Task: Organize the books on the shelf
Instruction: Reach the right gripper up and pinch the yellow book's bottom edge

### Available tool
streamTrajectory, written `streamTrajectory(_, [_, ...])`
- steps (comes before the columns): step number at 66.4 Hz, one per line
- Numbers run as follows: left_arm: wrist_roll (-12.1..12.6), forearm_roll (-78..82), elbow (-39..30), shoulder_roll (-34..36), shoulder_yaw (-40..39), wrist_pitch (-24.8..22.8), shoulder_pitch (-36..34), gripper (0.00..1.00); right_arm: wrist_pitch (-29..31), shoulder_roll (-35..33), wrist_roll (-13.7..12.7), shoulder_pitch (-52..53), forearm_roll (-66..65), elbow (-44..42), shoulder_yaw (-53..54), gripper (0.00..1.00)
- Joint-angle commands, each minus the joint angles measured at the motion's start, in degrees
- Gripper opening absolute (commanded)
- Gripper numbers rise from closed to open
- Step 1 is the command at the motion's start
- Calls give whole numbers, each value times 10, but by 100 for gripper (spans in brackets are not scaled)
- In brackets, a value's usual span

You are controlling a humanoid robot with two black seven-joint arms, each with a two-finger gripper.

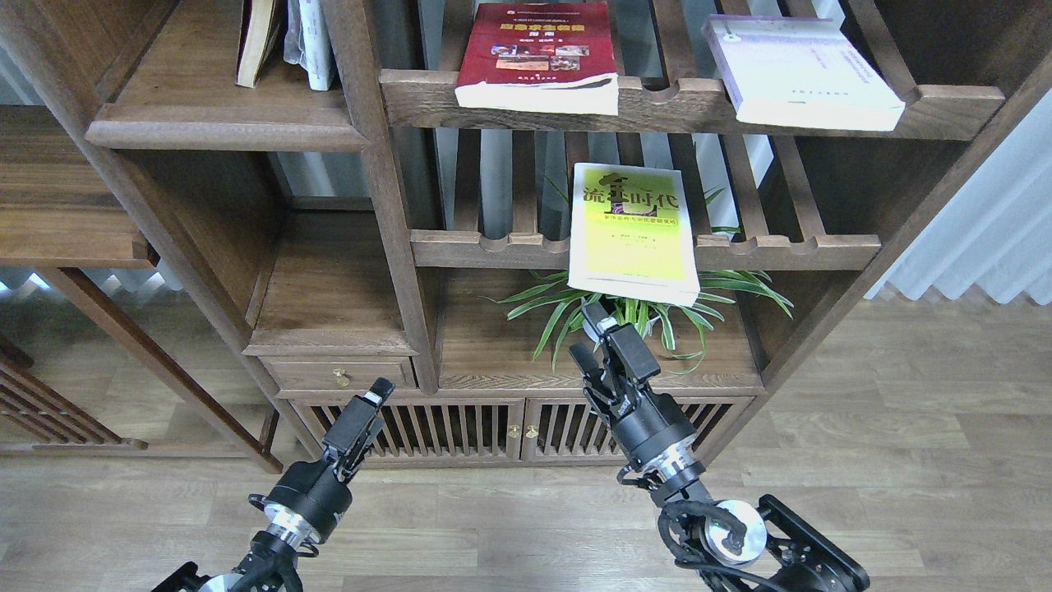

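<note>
You have three thick paperbacks lying flat on the slatted racks. The yellow-green book (631,232) with dark Chinese characters on its cover lies on the lower rack (493,248), its near edge hanging out past the notched front rail. The dark red book (538,56) with small photos on the cover sits on the upper rack (419,94), white page block facing you, and the pale lavender-white book (801,70) lies on the same rack further right, turned at a slight angle. The solid plank shelf (189,107) with the rounded front edge is up at the left, and two other books (283,37) already stand upright at its back. Your right gripper (596,333) is raised just below the overhanging edge of the yellow-green book, its fingers wide open and holding nothing; you cannot tell from this view whether the upper fingertip touches the book. A green plant (641,316) with long striped leaves sits on the cabinet top right behind that gripper, under the yellow-green book. Your left gripper (362,419) is lower, in front of the small drawer (341,374), seen edge-on, so you cannot tell how far apart its fingers are; nothing shows in it. A thick wooden post (386,189) stands between the plank shelf and the racks.
</note>
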Motion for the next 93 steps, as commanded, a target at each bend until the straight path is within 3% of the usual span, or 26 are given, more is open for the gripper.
streamTrajectory(1, [0, 0, 0, 0, -3, 0, 4, 100, 0, 0, 1, 35, 1, -46, 4, 99])
streamTrajectory(24, [0, 0, -1, 0, -8, 0, 7, 100, -35, 0, 19, 89, 20, -97, 26, 99])
streamTrajectory(62, [0, 0, -4, 5, -12, 0, 7, 100, -96, 0, 19, 118, 29, -113, 60, 97])
streamTrajectory(81, [0, -1, -4, 5, -15, 0, 7, 100, -97, 0, 20, 151, 31, -122, 60, 80])
streamTrajectory(93, [1, 0, -7, 12, -17, 0, 8, 100, -97, 0, 30, 156, 32, -142, 58, 61])
